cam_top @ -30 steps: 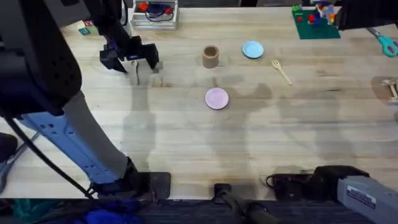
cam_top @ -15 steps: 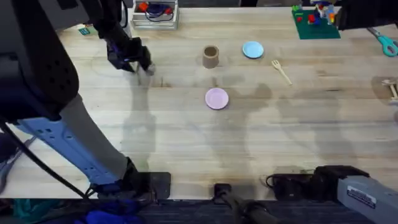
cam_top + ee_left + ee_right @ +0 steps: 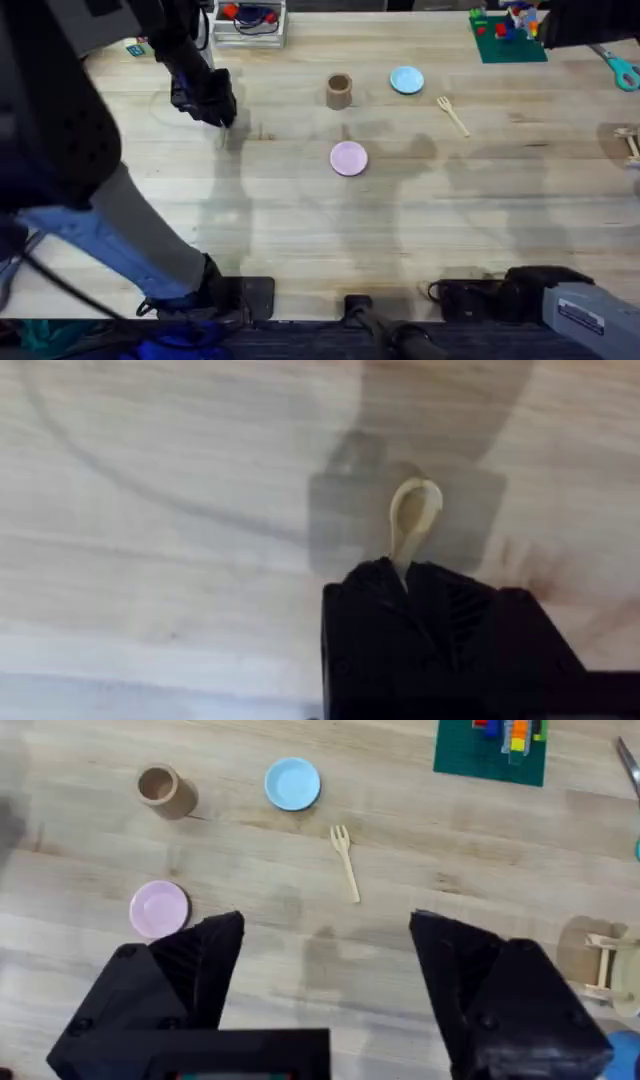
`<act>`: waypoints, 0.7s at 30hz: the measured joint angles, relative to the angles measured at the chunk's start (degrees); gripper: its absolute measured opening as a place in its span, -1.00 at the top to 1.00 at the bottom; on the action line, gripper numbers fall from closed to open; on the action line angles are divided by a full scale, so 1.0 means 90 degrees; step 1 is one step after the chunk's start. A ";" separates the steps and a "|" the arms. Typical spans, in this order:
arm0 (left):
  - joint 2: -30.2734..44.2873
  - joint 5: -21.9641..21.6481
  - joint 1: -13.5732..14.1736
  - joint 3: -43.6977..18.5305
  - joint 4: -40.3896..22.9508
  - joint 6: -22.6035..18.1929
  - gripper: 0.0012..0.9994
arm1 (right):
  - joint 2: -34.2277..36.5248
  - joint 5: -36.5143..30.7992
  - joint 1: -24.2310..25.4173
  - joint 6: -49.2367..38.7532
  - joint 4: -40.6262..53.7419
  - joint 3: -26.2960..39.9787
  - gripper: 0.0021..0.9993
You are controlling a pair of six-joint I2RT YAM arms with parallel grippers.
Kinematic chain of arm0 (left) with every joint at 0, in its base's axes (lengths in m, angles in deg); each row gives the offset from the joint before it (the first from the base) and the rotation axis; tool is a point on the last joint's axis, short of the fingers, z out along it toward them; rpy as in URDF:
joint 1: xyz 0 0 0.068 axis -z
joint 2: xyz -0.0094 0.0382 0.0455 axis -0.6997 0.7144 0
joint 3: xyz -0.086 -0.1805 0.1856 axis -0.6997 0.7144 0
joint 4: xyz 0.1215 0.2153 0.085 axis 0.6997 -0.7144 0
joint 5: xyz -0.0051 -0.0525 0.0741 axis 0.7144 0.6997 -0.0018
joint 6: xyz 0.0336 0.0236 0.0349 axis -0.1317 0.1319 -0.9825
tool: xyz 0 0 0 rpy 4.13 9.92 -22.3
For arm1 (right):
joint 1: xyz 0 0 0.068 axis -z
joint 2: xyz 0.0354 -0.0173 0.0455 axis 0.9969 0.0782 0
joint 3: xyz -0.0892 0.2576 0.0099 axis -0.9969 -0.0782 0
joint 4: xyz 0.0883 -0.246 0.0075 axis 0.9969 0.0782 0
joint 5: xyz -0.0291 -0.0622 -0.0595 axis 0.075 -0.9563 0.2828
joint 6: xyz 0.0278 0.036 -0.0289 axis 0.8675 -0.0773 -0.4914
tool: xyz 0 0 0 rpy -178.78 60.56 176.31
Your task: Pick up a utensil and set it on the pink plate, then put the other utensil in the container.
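Right gripper (image 3: pixel 325 970) far right, fingers spread wide, holding nothing. Pink plate (image 3: pixel 348 157) at table centre. Left gripper (image 3: pixel 215 105) far left, pinching spoon (image 3: pixel 412 520) by the handle, bowl protruding. Fork (image 3: pixel 452 113) far right, near blue plate (image 3: pixel 406 80). Cup (image 3: pixel 339 90) beyond pink plate.

Lab bench (image 3: pixel 300 220); toy props (image 3: pixel 508 30)

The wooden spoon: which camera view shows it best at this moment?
The left wrist view: the spoon has its rounded bowl plain against the table, its handle clamped in the left end effector. From overhead, that end effector covers it. The right wrist view looks toward the fork instead.
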 joint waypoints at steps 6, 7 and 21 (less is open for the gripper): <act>-0.1287 -0.0014 0.0298 0.0008 -0.0875 0.0000 0.92 | 0.0002 0.0000 0.0000 0.0000 0.0000 0.0000 -0.99; -0.1505 -0.0016 0.0372 -0.0018 -0.1098 -0.0002 0.92 | 0.0002 0.0000 0.0000 0.0000 -0.0002 0.0000 -0.99; -0.2058 -0.0031 0.2154 -0.1523 -0.2538 -0.0049 0.92 | 0.0000 0.0000 0.0000 0.0000 0.0000 0.0000 -0.99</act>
